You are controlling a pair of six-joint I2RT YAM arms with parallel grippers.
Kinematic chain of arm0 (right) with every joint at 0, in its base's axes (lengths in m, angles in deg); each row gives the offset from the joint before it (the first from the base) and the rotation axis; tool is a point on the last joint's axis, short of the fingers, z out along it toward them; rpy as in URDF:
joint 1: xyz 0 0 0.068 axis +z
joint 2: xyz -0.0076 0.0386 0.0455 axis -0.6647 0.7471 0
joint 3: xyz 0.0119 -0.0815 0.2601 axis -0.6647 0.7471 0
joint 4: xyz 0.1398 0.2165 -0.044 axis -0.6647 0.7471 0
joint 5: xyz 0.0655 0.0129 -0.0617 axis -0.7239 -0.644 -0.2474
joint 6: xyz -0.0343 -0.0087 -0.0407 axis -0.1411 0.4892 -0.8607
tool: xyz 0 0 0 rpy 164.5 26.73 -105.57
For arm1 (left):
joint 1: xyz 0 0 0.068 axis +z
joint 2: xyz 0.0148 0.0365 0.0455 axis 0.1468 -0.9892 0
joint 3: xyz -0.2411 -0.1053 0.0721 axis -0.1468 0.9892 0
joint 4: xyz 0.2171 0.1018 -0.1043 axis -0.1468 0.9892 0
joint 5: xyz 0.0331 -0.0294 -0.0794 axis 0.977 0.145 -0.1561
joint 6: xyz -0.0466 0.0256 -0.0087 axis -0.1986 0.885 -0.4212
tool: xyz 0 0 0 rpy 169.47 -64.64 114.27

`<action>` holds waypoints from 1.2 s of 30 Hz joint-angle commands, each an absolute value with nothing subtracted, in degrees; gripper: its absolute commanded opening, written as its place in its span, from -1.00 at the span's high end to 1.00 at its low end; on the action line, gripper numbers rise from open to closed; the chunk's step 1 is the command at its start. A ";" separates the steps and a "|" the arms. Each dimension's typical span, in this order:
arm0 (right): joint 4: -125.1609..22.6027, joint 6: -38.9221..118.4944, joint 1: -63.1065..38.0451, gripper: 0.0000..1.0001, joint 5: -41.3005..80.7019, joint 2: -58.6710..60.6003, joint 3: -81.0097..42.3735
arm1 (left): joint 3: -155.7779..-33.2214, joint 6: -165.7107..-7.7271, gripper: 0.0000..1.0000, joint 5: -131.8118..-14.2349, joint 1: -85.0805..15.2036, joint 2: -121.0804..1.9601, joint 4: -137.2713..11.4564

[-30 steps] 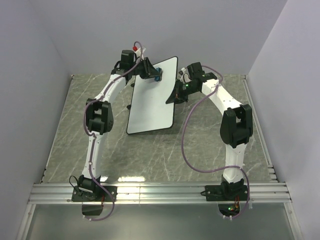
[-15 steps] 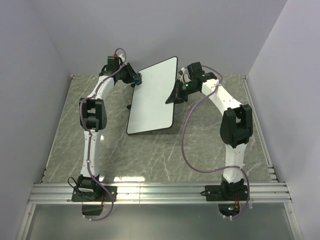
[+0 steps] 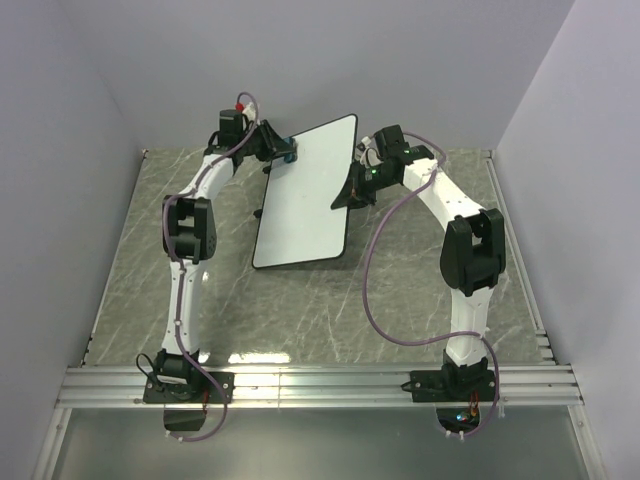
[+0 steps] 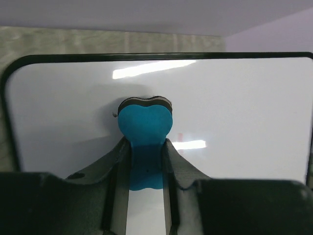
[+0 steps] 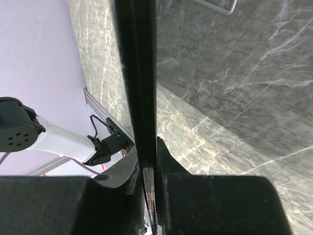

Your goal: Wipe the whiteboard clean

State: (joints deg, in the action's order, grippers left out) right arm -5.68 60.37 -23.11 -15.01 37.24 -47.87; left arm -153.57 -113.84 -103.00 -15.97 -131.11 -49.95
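While tilted off the surface [image 3: 300, 310], held by its rim in the right tool [image 3: 347, 193], pinched tight on the board [image 3: 305, 195]. Ahead of the left tool [image 4: 145, 143], clamped around an eraser [image 4: 145, 120], touching the board's face. Likely stiff, light, slick; best gripped by rim.

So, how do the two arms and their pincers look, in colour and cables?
The left arm and the right arm have white links, bulky black joint housings and black base plates. A thin mauve cable loops along each one. The left wrist carries a small red cap. The left pincer and the right pincer are black.
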 commanded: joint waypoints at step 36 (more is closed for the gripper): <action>10.35 51.52 -17.22 1.00 -4.74 42.76 -42.56 | -150.13 -114.17 0.99 -89.61 -22.85 -125.85 -46.65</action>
